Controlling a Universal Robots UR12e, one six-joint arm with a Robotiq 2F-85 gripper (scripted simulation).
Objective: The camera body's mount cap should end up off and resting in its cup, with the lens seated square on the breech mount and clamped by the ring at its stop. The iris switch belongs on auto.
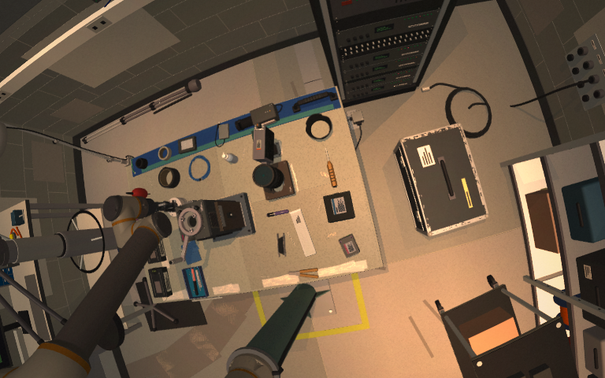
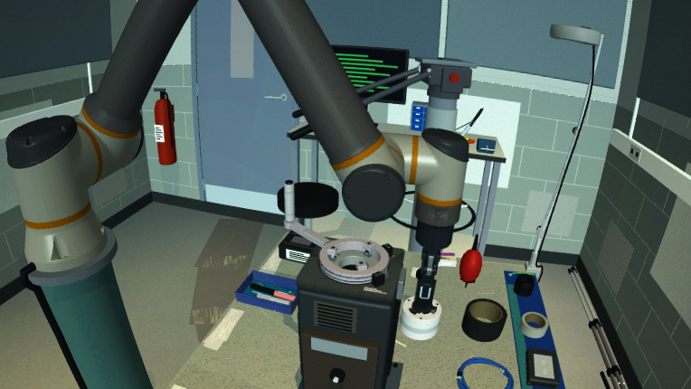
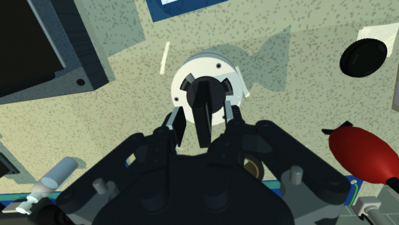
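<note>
At the bench's near left end the white cup (image 3: pixel 206 87) (image 2: pixel 419 320) stands beside the camera body (image 2: pixel 349 309) (image 1: pixel 217 218). The black mount cap (image 3: pixel 205 95) rests in the cup, its upright grip tab pointing up at me. My gripper (image 3: pixel 203 116) (image 2: pixel 423 295) hangs straight down over the cup with its fingers open on either side of the tab, holding nothing. The body's breech mount (image 2: pixel 354 260) is uncovered, with its silver ring and lever arm on top. The lens (image 1: pixel 267 176) stands on a brown pad further along the bench.
The camera body rises close beside the cup. A red air blower (image 3: pixel 365 155) and a tape roll (image 2: pixel 484 319) sit on the cup's other side. A blue tray (image 2: pixel 267 292), a blue cable coil (image 1: pixel 199 167) and a small bottle (image 3: pixel 47 183) lie nearby.
</note>
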